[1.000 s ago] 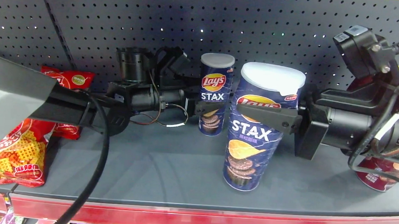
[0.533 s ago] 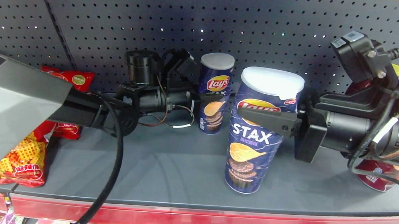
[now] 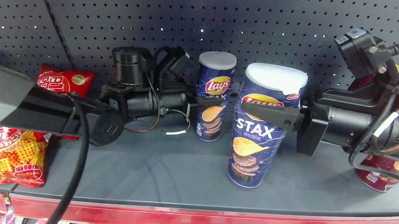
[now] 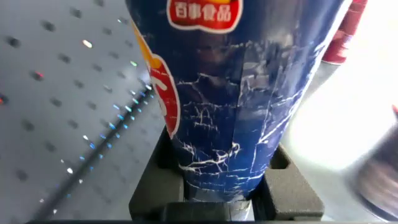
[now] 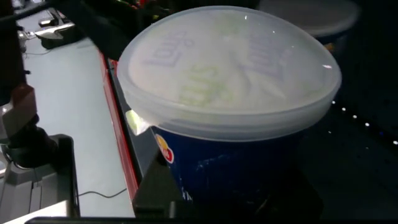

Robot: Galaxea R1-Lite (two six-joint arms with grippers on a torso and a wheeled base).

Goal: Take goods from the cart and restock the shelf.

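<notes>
On shelf (image 3: pixel 168 172): rear can (image 3: pixel 214 92) by back panel (image 3: pixel 226 20); front can (image 3: pixel 262 129) right of it, nearer the edge. 2 snack bags (image 3: pixel 9 155) far left; third can (image 3: pixel 377 173) far right.

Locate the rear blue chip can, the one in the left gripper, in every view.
Head view: rear blue chip can, by the pegboard back panel, left of the nearer blue chip can, left gripper shut on it.
Left wrist view: close up, its blue body clamped in that gripper.
Right wrist view: its lid beyond the nearer blue chip can's lid.
Shared landmark: the pegboard back panel beside it.
</notes>
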